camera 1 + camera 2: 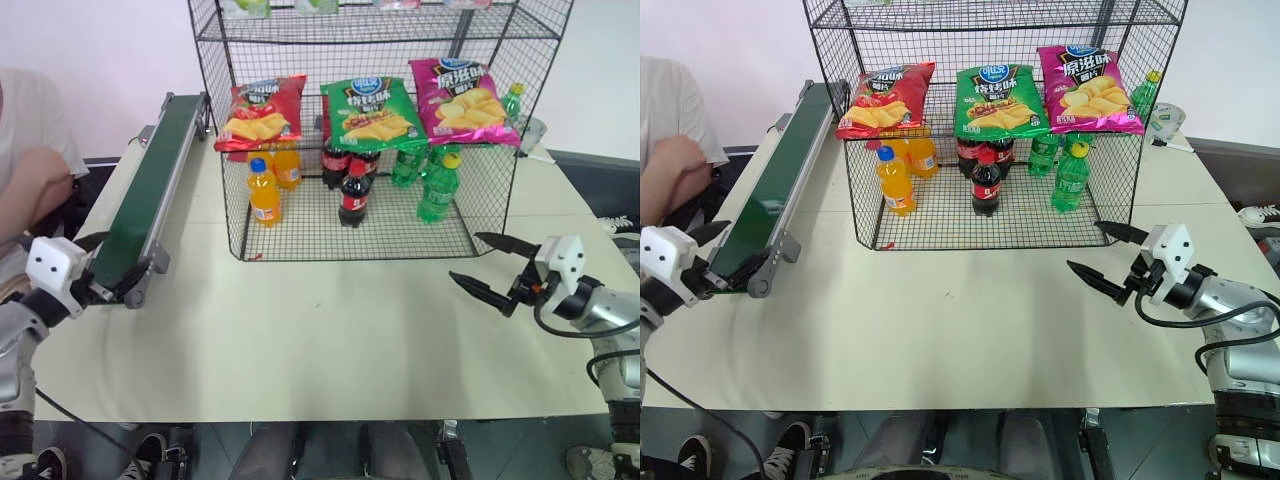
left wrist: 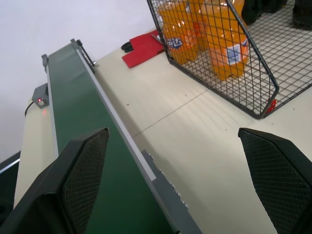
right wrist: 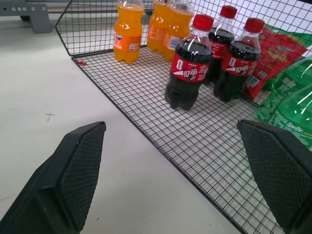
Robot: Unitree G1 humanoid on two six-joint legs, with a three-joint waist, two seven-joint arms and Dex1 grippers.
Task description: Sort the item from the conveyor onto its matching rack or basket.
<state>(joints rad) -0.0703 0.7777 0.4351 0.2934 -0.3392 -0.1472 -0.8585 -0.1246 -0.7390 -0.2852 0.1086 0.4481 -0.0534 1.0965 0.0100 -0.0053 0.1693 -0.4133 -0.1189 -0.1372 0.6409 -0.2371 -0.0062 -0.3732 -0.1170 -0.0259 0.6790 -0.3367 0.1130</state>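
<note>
The conveyor (image 1: pixel 150 180) runs along the table's left side, and its dark green belt (image 2: pixel 78 112) is bare. A red crisp bag (image 1: pixel 260 112) lies on the left end of the black wire rack's (image 1: pixel 375 40) middle tier, beside a green bag (image 1: pixel 372 112) and a pink bag (image 1: pixel 462 100). My left gripper (image 1: pixel 100 270) is open at the conveyor's near end, with the belt's right edge between its fingers (image 2: pixel 80 175). My right gripper (image 1: pixel 465 256) hangs open over the table, off the rack's front right corner, holding nothing.
Orange (image 1: pixel 264 192), cola (image 3: pixel 189 68) and green (image 1: pixel 437 185) bottles stand on the rack's bottom tier. A person's arm (image 1: pixel 30 185) rests at the far left by the conveyor. A flat red thing (image 2: pixel 144 48) lies on the table beyond the rack's corner. Bare tabletop (image 1: pixel 330 330) lies before the rack.
</note>
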